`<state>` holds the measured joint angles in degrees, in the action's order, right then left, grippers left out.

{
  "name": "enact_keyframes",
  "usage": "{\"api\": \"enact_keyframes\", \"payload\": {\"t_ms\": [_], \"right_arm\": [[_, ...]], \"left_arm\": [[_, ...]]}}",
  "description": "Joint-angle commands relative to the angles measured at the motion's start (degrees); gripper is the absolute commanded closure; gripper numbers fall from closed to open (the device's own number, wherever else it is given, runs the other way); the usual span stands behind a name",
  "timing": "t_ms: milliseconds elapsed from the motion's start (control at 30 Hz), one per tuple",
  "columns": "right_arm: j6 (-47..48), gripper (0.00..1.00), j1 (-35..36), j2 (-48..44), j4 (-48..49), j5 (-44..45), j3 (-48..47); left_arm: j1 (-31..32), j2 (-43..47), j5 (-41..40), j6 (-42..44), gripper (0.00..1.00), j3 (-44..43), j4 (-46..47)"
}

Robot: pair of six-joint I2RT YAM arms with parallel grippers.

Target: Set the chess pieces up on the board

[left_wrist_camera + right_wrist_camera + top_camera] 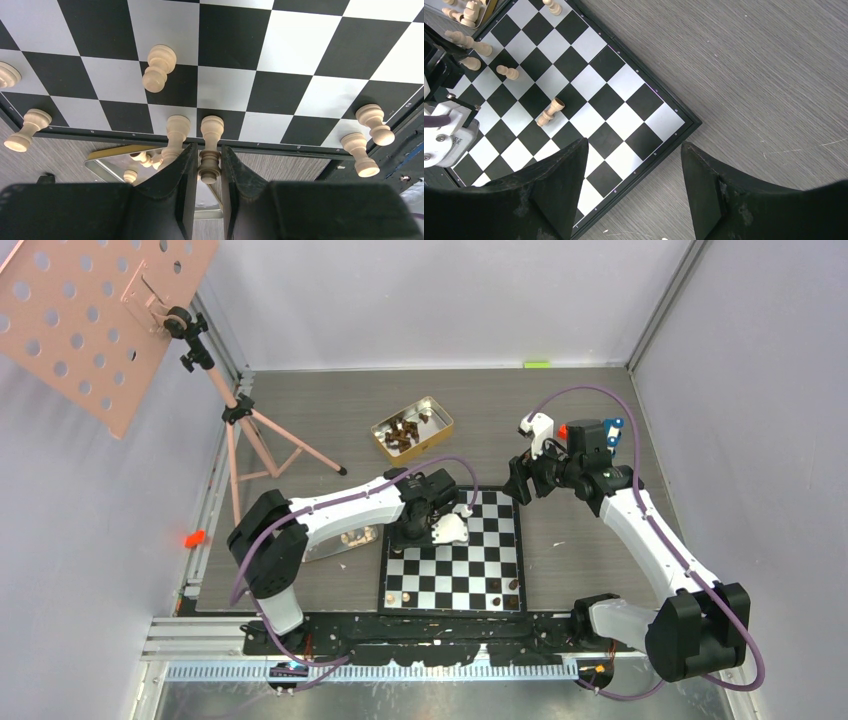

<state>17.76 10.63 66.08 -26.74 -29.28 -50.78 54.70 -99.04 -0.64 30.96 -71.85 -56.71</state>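
Observation:
The board [455,575] lies in front of the arm bases. My left gripper [208,146] is over its left edge, shut on a pale chess piece [209,167] whose other end reaches the border. Another pale piece [174,131] rests against the left finger. More pale pieces [159,67] are scattered over the squares, one lying flat [549,112]. A few dark pieces [505,586] stand on the near row. My right gripper [634,165] hangs open and empty above the board's [624,107] far right corner.
A gold tin [412,428] with dark pieces sits beyond the board. A metal tray [340,542] holding pale pieces lies under the left arm. A tripod [250,430] with a pink perforated panel stands at the far left.

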Motion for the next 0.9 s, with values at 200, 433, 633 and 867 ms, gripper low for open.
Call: {"api": "enact_keyframes", "payload": {"t_ms": [200,433,633,867], "right_arm": [[0.8,0.26,-0.3,-1.0,0.8,-0.8,0.2],[0.7,0.26,-0.3,-1.0,0.8,-0.9,0.2],[0.8,0.26,-0.3,-1.1,0.7,-1.0,0.2],[0.8,0.26,-0.3,-0.9,0.7,-1.1,0.2]], "left_arm": [[0.1,1.0,2.6,0.3,0.78,-0.3,-3.3],[0.1,0.9,2.3,0.1,0.77,-0.4,-2.9],[0.1,0.4,1.1,-0.2,0.70,-0.4,-2.2],[0.1,1.8,-0.7,-0.9,0.54,-0.9,-1.8]]}}
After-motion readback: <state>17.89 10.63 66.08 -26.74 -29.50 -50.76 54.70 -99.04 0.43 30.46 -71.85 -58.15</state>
